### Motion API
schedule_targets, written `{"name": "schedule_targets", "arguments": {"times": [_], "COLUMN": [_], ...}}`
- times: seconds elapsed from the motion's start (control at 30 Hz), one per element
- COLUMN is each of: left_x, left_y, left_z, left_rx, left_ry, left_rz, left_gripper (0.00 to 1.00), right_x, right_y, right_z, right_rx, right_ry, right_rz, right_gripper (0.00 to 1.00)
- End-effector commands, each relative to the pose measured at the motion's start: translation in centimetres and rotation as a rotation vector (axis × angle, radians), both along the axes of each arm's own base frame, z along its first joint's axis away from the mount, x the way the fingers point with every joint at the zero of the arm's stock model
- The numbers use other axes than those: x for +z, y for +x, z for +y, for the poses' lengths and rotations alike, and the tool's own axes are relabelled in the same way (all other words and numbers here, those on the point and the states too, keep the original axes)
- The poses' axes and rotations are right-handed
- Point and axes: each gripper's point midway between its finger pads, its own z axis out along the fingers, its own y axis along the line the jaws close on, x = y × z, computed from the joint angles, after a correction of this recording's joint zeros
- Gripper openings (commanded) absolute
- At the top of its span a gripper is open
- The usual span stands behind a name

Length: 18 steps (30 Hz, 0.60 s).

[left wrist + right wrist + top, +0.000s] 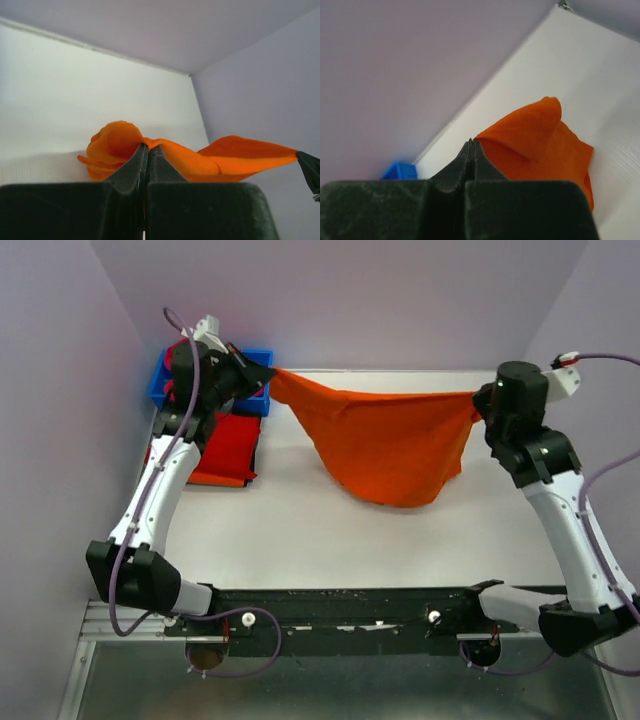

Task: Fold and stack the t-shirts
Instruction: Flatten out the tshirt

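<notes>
A: Entry one, left fingers (147,149)?
B: Clenched on one corner of the bright orange cloth t-shirt (385,445).
A: Right fingers (471,146)?
B: Pinched shut on the opposite corner. The shirt hangs slung between both pairs, sagging toward the white surface (400,540).
A: Farther off?
B: Folded red cloth t-shirt (225,450) below the left fingers, blue plastic bin (262,392) just beside them.
A: Hazards?
B: Thin corner pinches may slip if the fingers spread, and the sagging middle could land bunched.

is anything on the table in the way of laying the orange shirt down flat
Nothing visible does. The orange t-shirt hangs between the left end effector and right end effector over bare table; the folded red t-shirt and blue bin sit off to its left, not under it.
</notes>
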Motion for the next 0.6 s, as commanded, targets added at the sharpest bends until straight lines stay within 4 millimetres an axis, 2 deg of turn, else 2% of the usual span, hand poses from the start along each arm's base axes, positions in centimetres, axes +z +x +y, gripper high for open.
{"name": "schedule_targets", "arguments": {"times": [0.0, 0.07, 0.13, 0.2, 0.3, 0.43, 0.53, 0.57], "left_x": [9.5, 12.3, 14.6, 16.1, 17.7, 19.3, 19.0, 18.6], "left_y": [-4.3, -6.1, -8.1, -9.6, -10.7, -10.2, -7.7, -6.7], "left_z": [2.2, 2.8, 3.4, 3.8, 4.2, 3.8, 3.4, 3.3], "left_rx": [0.032, 0.042, 0.059, 0.071, 0.079, 0.065, 0.071, 0.077], "left_ry": [0.015, 0.028, 0.031, 0.031, 0.028, 0.002, -0.014, -0.019], "left_rz": [-0.126, -0.181, -0.231, -0.265, -0.291, -0.299, -0.281, -0.273], "left_gripper": [0.0, 0.0, 0.0, 0.0, 0.0, 0.0, 0.0, 0.0], "right_x": [8.4, 10.1, 10.8, 11.3, 12.2, 13.7, 13.0, 12.3], "right_y": [-4.2, -6.0, -7.7, -9.2, -11.2, -12.1, -10.4, -9.2], "right_z": [-0.7, -0.1, 0.5, 0.7, 0.7, 0.0, -0.5, -0.3], "right_rx": [0.099, 0.17, 0.234, 0.272, 0.304, 0.289, 0.241, 0.231], "right_ry": [-0.054, -0.045, -0.037, -0.031, -0.03, -0.057, -0.078, -0.08], "right_rz": [-0.167, -0.213, -0.239, -0.25, -0.27, -0.291, -0.227, -0.196], "right_gripper": [0.01, 0.01, 0.01, 0.01, 0.01, 0.01, 0.01, 0.01]}}
